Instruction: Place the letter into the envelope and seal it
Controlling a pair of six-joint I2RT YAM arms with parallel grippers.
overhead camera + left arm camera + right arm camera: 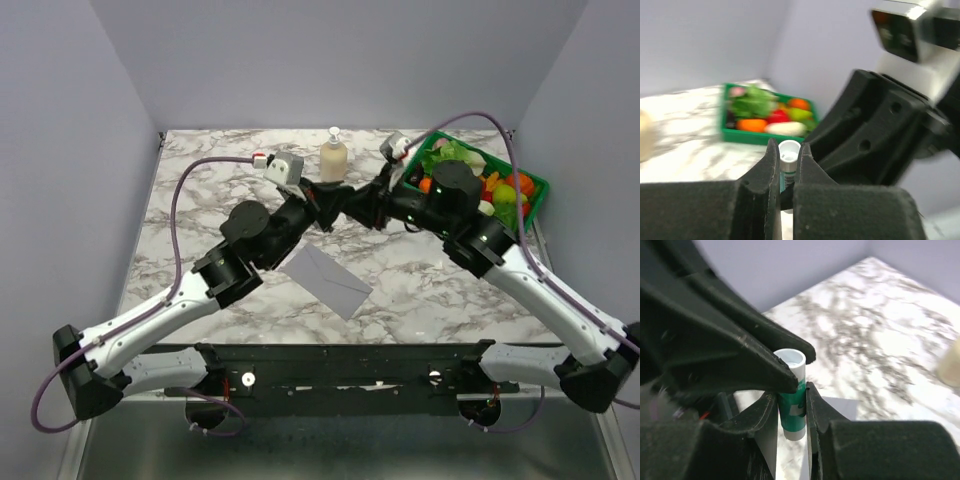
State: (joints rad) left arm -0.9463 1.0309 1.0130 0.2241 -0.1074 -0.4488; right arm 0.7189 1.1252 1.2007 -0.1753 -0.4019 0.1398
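- Clamped close together, the right fingers [816, 415] are gripping the green body of the glue stick [792, 407] and holding it upright. If they are squeezing too lightly, the tube could twist or slide out under a pull.
- Just above, the left fingers [765, 170] are pinching in on the white cap [791, 360], nearly closed with only the cap between them. That hold is looking shallow, near the tips. They could slip off and leave the cap on, or drag the whole stick out of the other arm's hold.
- Both arms are meeting nose to nose, so any pull off the stick's axis is risking a knock between the two sets of fingers.
- Below them the envelope [328, 280] is lying flat on the tabletop [200, 190], touched by neither arm. A dropped stick or cap could land on it and push it askew, and loose glue could smear the wrong spot.
- No view is showing the letter, so I cannot tell whether it is sitting inside the envelope. Gluing the flap without it would spoil the task.
- Farther back, a bottle [333, 158] is standing near the left wrist, where a sudden jerk as the cap frees could tip it.
- Farthest, a basket [535, 190] of toy produce is sitting close behind the right arm, which could nudge it.
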